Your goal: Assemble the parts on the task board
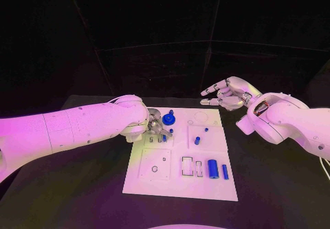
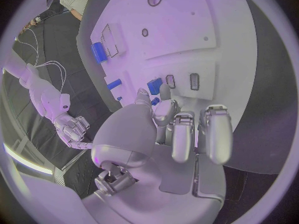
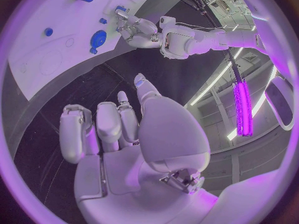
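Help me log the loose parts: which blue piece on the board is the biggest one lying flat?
The blue cylinder near the task board's front edge, lying beside a thinner blue bar. The other blue pieces are smaller.

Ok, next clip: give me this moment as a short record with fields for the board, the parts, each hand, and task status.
board: white task board in the middle of the black table
parts: blue disc near the far edge; two blue cylinders lying side by side near the front; small blue pegs mid-board
left hand: left hand over the board's far left part, fingertips at a small blue piece; whether it grips it cannot be told
right hand: right hand raised beyond the board's far right corner, fingers apart, holding nothing
status: assembly unfinished; several parts lie loose
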{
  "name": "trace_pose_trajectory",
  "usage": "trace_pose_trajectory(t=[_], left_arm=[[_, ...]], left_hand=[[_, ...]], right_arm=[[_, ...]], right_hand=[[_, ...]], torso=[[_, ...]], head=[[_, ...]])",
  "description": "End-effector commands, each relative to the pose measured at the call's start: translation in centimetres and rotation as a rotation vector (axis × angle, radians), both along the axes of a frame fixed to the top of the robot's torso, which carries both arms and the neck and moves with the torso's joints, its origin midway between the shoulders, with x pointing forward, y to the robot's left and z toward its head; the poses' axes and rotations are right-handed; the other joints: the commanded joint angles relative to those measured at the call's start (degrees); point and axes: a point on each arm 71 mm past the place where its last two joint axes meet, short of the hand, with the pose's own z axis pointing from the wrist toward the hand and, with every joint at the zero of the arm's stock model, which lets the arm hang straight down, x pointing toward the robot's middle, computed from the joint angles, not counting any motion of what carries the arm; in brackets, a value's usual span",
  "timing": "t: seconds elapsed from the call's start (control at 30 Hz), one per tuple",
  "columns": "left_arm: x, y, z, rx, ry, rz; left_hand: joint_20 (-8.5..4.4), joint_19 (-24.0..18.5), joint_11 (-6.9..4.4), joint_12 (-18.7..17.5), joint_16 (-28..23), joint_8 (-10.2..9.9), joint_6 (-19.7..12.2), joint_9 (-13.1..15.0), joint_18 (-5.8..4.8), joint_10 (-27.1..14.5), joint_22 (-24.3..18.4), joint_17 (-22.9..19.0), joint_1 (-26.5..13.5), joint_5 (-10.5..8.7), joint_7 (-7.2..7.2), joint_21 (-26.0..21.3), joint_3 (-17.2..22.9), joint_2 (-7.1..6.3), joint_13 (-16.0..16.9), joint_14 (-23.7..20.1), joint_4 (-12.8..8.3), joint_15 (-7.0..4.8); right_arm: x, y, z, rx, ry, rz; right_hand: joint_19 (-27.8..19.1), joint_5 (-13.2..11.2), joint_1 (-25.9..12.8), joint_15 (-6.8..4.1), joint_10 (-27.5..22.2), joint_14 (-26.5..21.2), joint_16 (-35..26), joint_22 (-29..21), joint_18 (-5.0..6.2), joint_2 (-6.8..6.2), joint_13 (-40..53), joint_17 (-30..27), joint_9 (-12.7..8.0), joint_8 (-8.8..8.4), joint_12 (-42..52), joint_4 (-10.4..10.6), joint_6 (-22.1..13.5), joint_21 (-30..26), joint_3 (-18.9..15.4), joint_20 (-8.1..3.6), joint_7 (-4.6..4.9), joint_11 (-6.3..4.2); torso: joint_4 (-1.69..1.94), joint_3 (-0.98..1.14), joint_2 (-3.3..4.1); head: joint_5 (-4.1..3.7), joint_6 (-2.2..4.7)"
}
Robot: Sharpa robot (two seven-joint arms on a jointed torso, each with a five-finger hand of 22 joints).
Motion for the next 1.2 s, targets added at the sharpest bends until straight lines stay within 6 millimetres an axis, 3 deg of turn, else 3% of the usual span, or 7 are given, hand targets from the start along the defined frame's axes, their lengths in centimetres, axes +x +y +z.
trace_pose_trajectory(t=[0.03,0.37,0.73,0.8,0.87,1.03,1.2], left_arm=[[0.0,-0.1,0.0,0.017,0.007,-0.013],[0.0,-0.3,0.0,0.014,0.013,-0.017],[-0.1,-0.3,0.0,-0.013,0.034,-0.007],[-0.2,-0.1,0.0,-0.027,0.032,0.0],[-0.2,0.0,0.0,-0.039,0.03,0.008],[-0.4,0.6,0.2,-0.079,0.023,0.032],[-0.7,1.3,0.4,-0.12,-0.002,0.05]], left_hand=[[-0.33,1.39,-0.02,0.19,0.17,0.38,-0.71,0.47,-0.94,0.17,2.85,15.08,1.04,0.09,-0.04,0.02,0.47,0.4,0.05,5.94,-0.75,-0.35],[-0.51,1.29,-0.36,0.16,0.17,0.61,-1.84,1.84,-0.89,0.03,2.76,15.08,6.89,0.15,-0.39,-0.12,5.17,2.42,0.08,5.94,-4.8,-0.61],[-1.01,1.16,-0.73,-0.59,0.17,-1.01,-2.92,1.9,-0.81,-0.57,2.56,15.08,11.78,0.24,-0.59,-0.38,13.44,2.69,-0.29,5.94,-8.82,-1.03],[-0.96,1.11,-0.57,-1.12,0.17,-1.84,-3.04,1.9,-0.8,-0.8,2.49,15.08,11.85,1.04,-0.34,-0.51,19.99,0.99,-0.62,5.94,-10.15,-0.78],[-0.54,1.06,-0.07,-1.46,0.17,-2.05,-3.07,2.16,-0.86,-0.86,2.39,15.08,10.82,3.67,-0.17,-0.64,25.36,-1.15,-0.87,5.94,-10.88,-0.97],[-0.45,1.01,0.21,-1.59,0.17,-1.25,-2.88,4.19,-0.69,-0.27,2.25,15.08,3.78,3.66,-0.23,-0.94,44.65,-8.05,-1.14,5.94,-12.52,-0.36],[-0.33,0.94,-0.02,-1.58,0.17,-0.4,-3.12,5.67,-0.66,-0.02,2.05,15.08,0.65,3.43,0.08,-1.18,51.25,-10.32,-1.25,5.94,-14.2,-0.43]], right_arm=[[0.0,0.1,0.1,-0.004,0.005,0.007],[0.2,0.2,0.0,-0.006,0.006,0.008],[0.3,0.3,0.0,-0.007,0.007,0.008],[0.3,0.3,0.0,-0.007,0.007,0.008],[0.3,0.3,0.0,-0.007,0.007,0.008],[0.4,0.2,0.0,-0.008,0.007,0.006],[0.4,-0.1,-0.1,-0.01,0.008,-0.002]], right_hand=[[-0.09,0.32,0.38,-0.19,0.25,0.05,-0.24,5.0,0.86,0.16,1.8,-0.07,-0.09,0.32,-0.2,-0.14,0.37,-0.21,-0.35,-0.24,-0.04,-0.07],[-0.09,2.15,0.83,-0.23,0.25,0.13,-0.41,4.94,0.87,0.41,1.75,-0.11,-0.17,0.46,-0.31,-0.46,0.34,-0.31,-0.46,-0.29,-0.04,-0.09],[-0.06,2.63,0.87,-0.23,0.27,0.15,-0.44,4.95,0.87,0.46,1.75,-0.11,-0.19,0.5,-0.31,-0.5,0.34,-0.31,-0.51,-0.3,-0.03,-0.09],[-0.06,2.63,0.87,-0.23,0.27,0.15,-0.44,4.95,0.87,0.46,1.75,-0.11,-0.19,0.5,-0.31,-0.5,0.34,-0.31,-0.51,-0.3,-0.03,-0.09],[-0.06,2.63,0.87,-0.23,0.27,0.15,-0.44,4.95,0.87,0.46,1.75,-0.11,-0.19,0.5,-0.31,-0.5,0.34,-0.31,-0.51,-0.3,-0.03,-0.09],[-0.07,2.76,0.87,-0.23,0.3,0.15,-0.46,4.93,0.87,0.47,1.79,-0.13,-0.19,0.5,-0.28,-0.51,0.34,-0.33,-0.52,-0.3,-0.03,-0.09],[-0.08,2.79,0.86,-0.23,0.28,0.15,-0.46,4.93,0.87,0.47,1.75,-0.12,-0.19,0.5,-0.31,-0.5,0.33,-0.33,-0.53,-0.3,-0.03,-0.09]], torso=[[-0.03,0.03,-0.02],[-0.04,0.02,-0.01],[-0.02,0.02,-0.03],[0.0,0.02,-0.04],[0.01,0.01,-0.01],[0.04,0.04,-0.06],[0.09,0.05,-0.02]], head=[[0.02,-0.1],[0.03,-0.32],[0.05,-0.55],[0.04,-0.55],[0.0,-0.55],[-0.11,-0.51],[-0.27,-0.08]])
